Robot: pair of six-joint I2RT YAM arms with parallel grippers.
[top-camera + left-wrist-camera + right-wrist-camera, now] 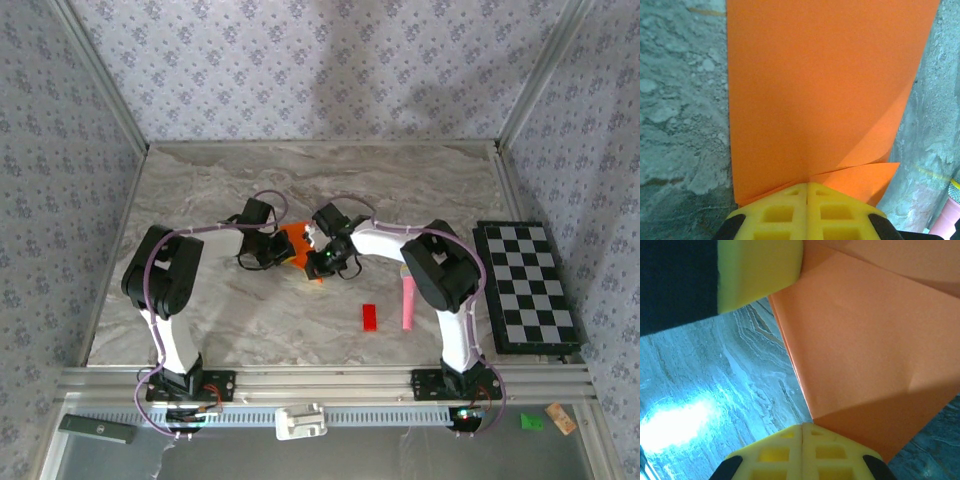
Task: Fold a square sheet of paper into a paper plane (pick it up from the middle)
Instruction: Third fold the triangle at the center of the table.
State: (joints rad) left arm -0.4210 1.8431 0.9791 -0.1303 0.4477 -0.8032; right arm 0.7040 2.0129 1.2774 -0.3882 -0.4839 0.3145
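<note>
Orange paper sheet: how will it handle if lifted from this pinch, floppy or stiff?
Probably floppy: the orange paper sheet is thin and buckles into soft folds where the left gripper pinches it. Likely very light, so it may sway when moved. Creases by the right gripper suggest it marks easily.

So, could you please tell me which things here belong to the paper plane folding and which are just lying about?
In the job: paper, pinched by the left gripper and pressed by the right gripper.
Lying about: red block, microphone, checkerboard.
</note>
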